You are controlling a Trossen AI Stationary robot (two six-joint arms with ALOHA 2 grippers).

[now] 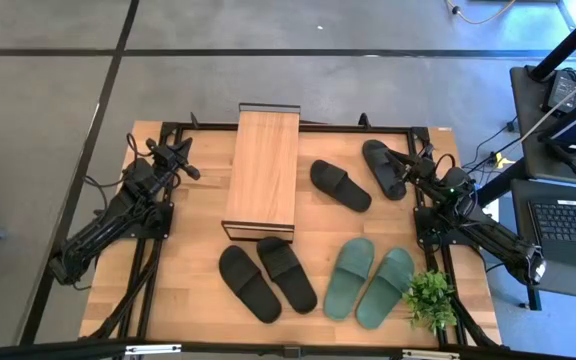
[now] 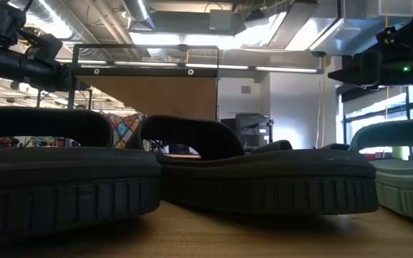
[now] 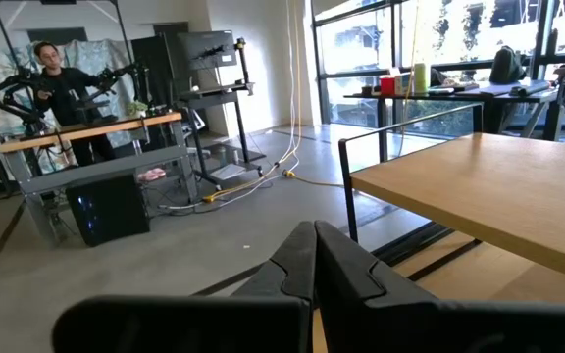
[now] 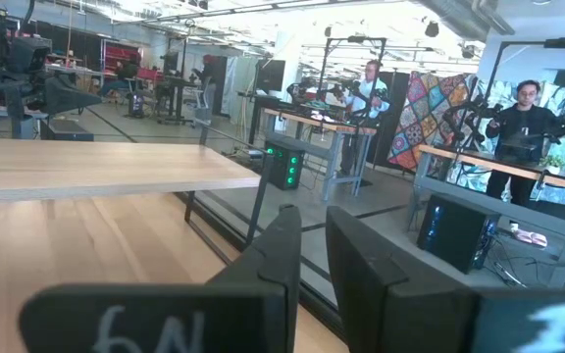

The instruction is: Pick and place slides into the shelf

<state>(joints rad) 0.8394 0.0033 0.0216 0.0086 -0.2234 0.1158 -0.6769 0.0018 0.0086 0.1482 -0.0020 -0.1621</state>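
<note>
The shelf point(image 1: 262, 170) stands at the table's far middle, its wood top showing in the wrist views point(image 3: 488, 186) point(image 4: 96, 167). Two black slides point(image 1: 248, 283) point(image 1: 287, 273) lie side by side on their soles near its near end. A third black slide point(image 1: 340, 185) and a fourth point(image 1: 383, 168) lie right of it. Two green slides point(image 1: 349, 277) point(image 1: 385, 287) lie near the right front. My left gripper point(image 1: 194, 171) point(image 3: 314, 245) hovers shut, left of the shelf. My right gripper point(image 1: 392, 155) point(image 4: 312, 230) hangs above the fourth black slide's far end, open by a narrow gap.
A small green plant point(image 1: 430, 297) stands at the table's near right corner beside the green slides. The low view is filled by black slides point(image 2: 63, 179) point(image 2: 264, 179) and a green one point(image 2: 407, 179). People stand at benches beyond the table point(image 4: 523, 118) point(image 3: 52, 74).
</note>
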